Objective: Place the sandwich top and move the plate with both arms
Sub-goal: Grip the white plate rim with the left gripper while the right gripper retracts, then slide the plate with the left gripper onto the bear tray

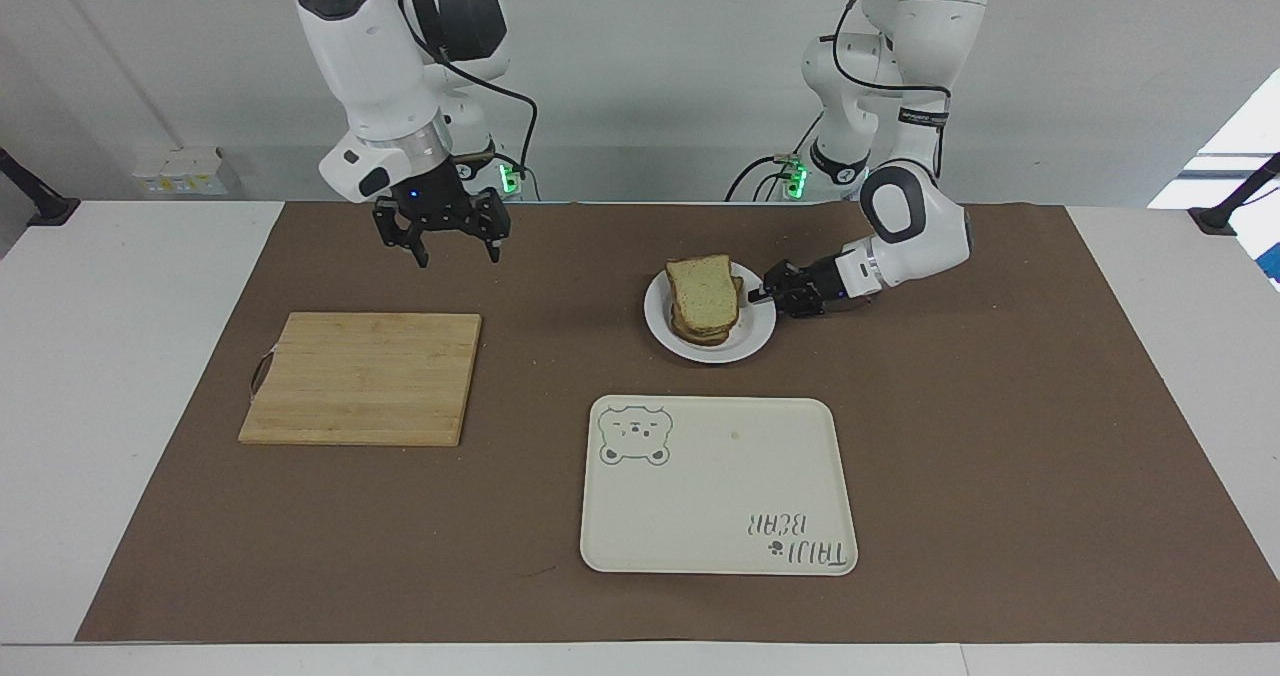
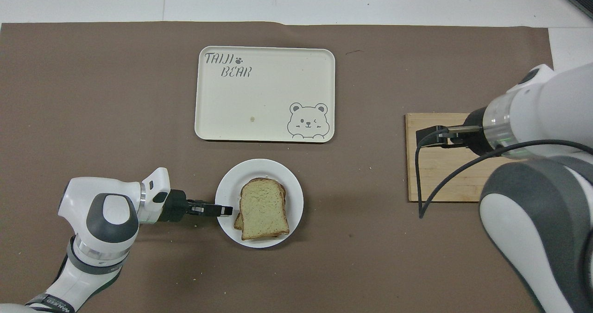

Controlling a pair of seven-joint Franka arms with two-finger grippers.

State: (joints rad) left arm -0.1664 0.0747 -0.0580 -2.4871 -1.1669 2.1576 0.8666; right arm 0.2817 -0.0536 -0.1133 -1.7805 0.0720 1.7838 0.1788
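Note:
The sandwich top point(image 1: 703, 289) point(image 2: 263, 207), a plain tan slice with a brown crust, lies on a stack of bread on the small white plate point(image 1: 755, 334) point(image 2: 259, 167). My left gripper point(image 1: 762, 294) point(image 2: 225, 209) lies low at the plate's rim on the left arm's side, its tip over the rim edge and just short of the bread. My right gripper point(image 1: 455, 249) hangs open and holds nothing, raised over the cutting board's edge on the plate's side. In the overhead view that gripper shows beside the right wrist.
A cream tray point(image 1: 715, 516) point(image 2: 264, 114) with a bear drawing lies farther from the robots than the plate. A wooden cutting board point(image 1: 360, 376) point(image 2: 435, 174) sits toward the right arm's end. A brown mat point(image 1: 1000, 436) covers the table.

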